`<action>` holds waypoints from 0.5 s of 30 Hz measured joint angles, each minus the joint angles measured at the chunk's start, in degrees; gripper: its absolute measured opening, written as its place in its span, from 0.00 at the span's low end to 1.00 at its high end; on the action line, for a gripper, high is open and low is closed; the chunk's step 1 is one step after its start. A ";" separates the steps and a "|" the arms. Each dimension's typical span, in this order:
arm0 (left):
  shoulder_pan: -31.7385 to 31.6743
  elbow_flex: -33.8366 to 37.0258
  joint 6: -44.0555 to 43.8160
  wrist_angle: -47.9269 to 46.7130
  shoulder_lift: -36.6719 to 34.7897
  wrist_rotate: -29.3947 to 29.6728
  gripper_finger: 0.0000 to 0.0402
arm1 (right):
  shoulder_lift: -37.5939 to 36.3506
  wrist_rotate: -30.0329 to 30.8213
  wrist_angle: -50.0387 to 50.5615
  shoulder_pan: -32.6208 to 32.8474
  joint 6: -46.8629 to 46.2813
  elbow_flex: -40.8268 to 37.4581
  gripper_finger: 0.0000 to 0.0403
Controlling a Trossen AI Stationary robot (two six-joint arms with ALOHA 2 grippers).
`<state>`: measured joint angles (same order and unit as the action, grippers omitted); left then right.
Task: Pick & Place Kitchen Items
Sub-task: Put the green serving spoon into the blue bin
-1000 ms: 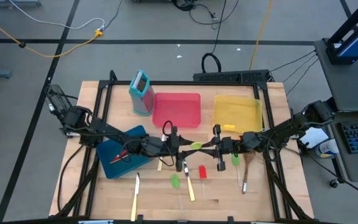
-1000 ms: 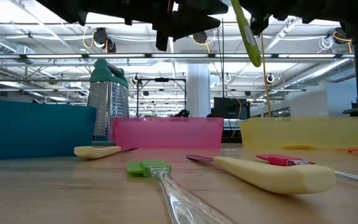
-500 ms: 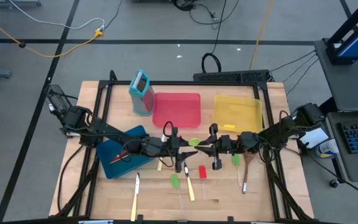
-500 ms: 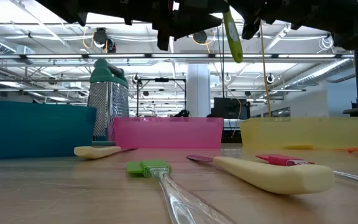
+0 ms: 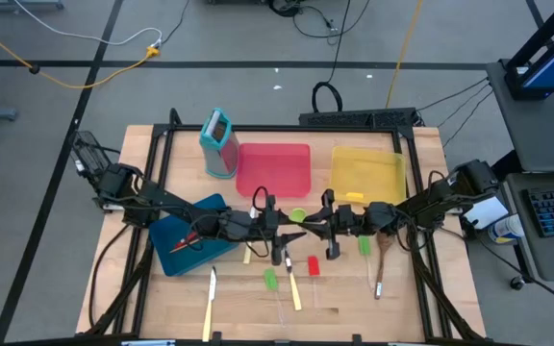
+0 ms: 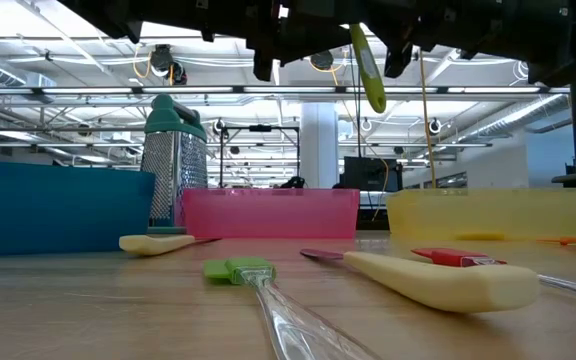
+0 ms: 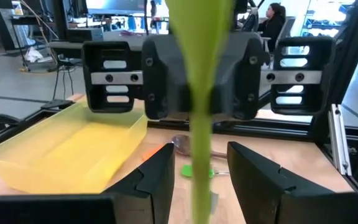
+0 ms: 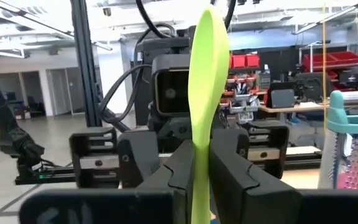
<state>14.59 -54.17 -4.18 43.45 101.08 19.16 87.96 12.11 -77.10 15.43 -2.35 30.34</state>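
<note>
In the high view, you saw the right gripper (image 5: pixel 313 229) facing the left gripper (image 5: pixel 285 235) above the mid-table, with the green spoon (image 5: pixel 299 217) between them. The red tray (image 5: pixel 275 169) and yellow tray (image 5: pixel 365 173) lay beyond the grippers.

In the low view, the spoon (image 6: pixel 368 68) hung handle-down, well above the cream-handled knife (image 6: pixel 438 278).

In the left wrist view, the left fingers (image 7: pixel 156 180) stood spread either side of the spoon handle (image 7: pixel 202 124), not touching it.

In the right wrist view, the right fingers (image 8: pixel 181 171) were clamped on the spoon (image 8: pixel 205 87), bowl pointing away from the gripper.
</note>
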 joint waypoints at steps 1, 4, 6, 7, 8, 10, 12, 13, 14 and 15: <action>0.00 0.00 -0.01 0.01 0.00 0.15 0.38 | 0.00 -0.48 0.09 0.00 -0.02 0.30 0.07; -0.24 0.00 -0.01 0.13 -0.01 0.16 0.38 | -0.04 -1.74 1.66 -0.01 0.00 2.08 0.06; -0.40 0.00 -0.01 0.14 -0.02 0.22 0.38 | 0.00 -1.78 4.11 -0.06 0.06 3.55 0.07; -0.50 0.00 -0.02 0.14 -0.02 0.17 0.38 | 0.00 -1.69 4.95 -0.06 0.39 4.04 0.07; -0.55 0.00 -0.03 0.14 -0.02 0.19 0.38 | -0.02 -1.66 5.71 -0.06 0.49 4.42 0.07; -0.57 0.00 -0.03 0.18 -0.04 0.20 0.38 | 0.00 -1.66 6.37 -0.06 1.11 5.13 0.07; -0.57 0.00 0.11 0.19 -0.04 0.20 0.38 | 0.00 -1.68 6.36 -0.06 1.45 5.28 0.07; -0.58 0.00 0.55 0.19 -0.04 0.23 0.38 | 0.00 -1.68 6.34 -0.10 1.51 5.34 0.07; -0.58 0.00 0.93 0.19 -0.04 0.25 0.38 | 0.00 -1.68 6.33 -0.10 1.51 5.34 0.07; -0.58 0.00 1.35 0.17 -0.04 0.26 0.38 | 0.00 -1.68 6.29 -0.10 1.54 5.34 0.06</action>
<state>14.01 -54.17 -2.83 43.63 101.03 19.42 87.96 10.44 -70.81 15.33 -0.81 35.68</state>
